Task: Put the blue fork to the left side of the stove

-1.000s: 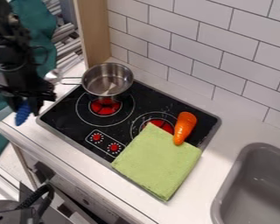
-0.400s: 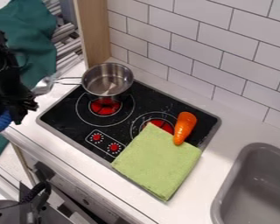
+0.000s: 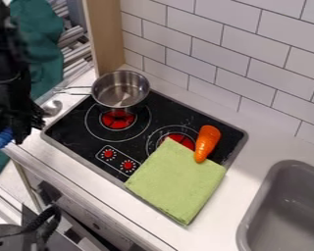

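Note:
At the left edge of the camera view, the black gripper (image 3: 16, 128) hangs by the counter's left end, left of the stove (image 3: 88, 147). The blue fork (image 3: 2, 138) is held at the gripper's lower end, its blue part sticking out below and to the left. The middle of the fork is hidden by the gripper, and its silver head shows to the gripper's right.
A metal pot (image 3: 120, 90) stands on the stove's rear left, its handle pointing left. The fork's silver head sticks out beside the gripper. A green cloth (image 3: 176, 181) and an orange carrot (image 3: 207, 143) lie at the right, before the grey sink (image 3: 287, 211).
The gripper has moved left with the blue fork over the last second. Since the middle frame it has shifted slightly right. The fork's silver head sits lower than in the first frame.

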`<state>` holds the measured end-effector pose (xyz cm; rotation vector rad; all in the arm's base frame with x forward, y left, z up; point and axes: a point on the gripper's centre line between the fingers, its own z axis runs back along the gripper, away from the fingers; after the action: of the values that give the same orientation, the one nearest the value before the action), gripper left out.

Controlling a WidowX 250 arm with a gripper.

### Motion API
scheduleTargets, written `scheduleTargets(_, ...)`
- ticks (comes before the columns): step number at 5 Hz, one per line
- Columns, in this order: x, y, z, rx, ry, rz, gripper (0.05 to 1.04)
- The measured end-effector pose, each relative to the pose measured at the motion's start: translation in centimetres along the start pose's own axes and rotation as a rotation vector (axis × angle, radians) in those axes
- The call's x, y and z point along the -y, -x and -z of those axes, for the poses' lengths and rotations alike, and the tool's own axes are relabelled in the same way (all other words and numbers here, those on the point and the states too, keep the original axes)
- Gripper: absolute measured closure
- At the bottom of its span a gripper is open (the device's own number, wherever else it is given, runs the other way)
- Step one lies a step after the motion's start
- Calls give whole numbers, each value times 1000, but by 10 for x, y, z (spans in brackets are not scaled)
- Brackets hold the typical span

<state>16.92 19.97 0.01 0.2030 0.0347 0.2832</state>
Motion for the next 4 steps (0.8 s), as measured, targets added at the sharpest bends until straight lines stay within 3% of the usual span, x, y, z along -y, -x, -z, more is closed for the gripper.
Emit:
scheduleTargets(1, 13, -11, 5, -31, -18, 68, 668)
scheduleTargets(2, 34, -28, 15, -82, 8, 67, 668)
scheduleTargets(3, 46, -39, 25, -124, 50, -86, 668)
scheduleTargets(4, 48, -40, 28, -140, 58, -135, 615)
